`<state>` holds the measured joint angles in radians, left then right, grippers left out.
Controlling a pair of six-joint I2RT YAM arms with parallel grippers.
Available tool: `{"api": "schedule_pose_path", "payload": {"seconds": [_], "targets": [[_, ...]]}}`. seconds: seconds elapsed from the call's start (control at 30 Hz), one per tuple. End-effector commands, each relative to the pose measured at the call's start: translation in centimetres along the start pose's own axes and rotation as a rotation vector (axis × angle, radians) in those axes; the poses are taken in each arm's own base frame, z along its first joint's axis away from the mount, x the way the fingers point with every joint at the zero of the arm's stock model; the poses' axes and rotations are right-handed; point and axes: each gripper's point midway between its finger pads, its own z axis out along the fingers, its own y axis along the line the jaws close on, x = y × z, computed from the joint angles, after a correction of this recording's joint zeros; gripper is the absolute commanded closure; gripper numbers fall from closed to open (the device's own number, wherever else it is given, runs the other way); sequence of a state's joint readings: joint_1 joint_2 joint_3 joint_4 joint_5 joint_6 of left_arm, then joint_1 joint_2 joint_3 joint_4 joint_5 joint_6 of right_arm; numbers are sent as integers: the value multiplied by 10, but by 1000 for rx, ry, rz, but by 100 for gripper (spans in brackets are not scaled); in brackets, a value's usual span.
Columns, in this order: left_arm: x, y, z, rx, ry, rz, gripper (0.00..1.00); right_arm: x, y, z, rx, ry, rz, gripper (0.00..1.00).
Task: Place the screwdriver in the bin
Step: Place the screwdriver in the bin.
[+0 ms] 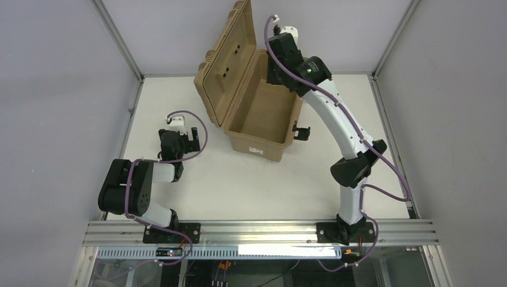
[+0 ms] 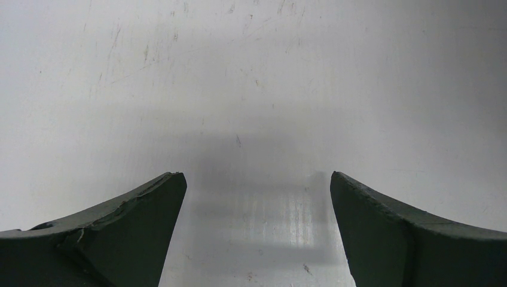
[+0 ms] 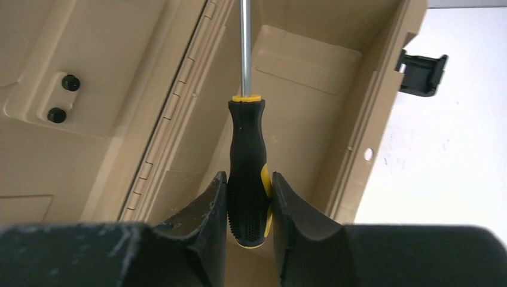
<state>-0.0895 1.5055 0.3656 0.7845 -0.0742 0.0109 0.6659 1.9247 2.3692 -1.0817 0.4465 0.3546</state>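
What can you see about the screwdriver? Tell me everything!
The screwdriver has a chunky black handle that looks rubbery, with a dotted grip low down, a yellow ring at its top and yellow patches near its butt. A thin, shiny metal shaft runs straight out of the ring and off the picture's top edge, so its tip is hidden. The right gripper is shut on the lower handle, touching both sides. It hangs above the open tan bin, not touching it.

The screwdriver [image 3: 246, 149] — shiny metal shaft, stippled matt grip — and bin [image 3: 311, 113] of smooth matt plastic (table [image 2: 251, 89] scuffed, faintly glossy).
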Motion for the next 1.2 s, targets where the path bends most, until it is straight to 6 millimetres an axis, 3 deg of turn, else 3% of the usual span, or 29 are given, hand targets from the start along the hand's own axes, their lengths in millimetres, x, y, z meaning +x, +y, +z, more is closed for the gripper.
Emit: {"api": "schedule_pose_path", "payload": {"seconds": [0.0,0.2,0.4,0.9,1.17], "targets": [[-12,4,4,-13,-39,-16,1,-32,22,-2,-41,-120,94,93],[-12,4,3,-14,-38,-15,1,-16,31,28,-20,-100,100,93],[-12,4,3,-14,-38,-16,1,18,29,65,36,-65,93,92],[-13,4,4,-13,-39,-16,1,139,24,156,89,118,106,92],[-12,4,3,-14,-38,-16,1,192,15,192,128,225,130,90]]}}
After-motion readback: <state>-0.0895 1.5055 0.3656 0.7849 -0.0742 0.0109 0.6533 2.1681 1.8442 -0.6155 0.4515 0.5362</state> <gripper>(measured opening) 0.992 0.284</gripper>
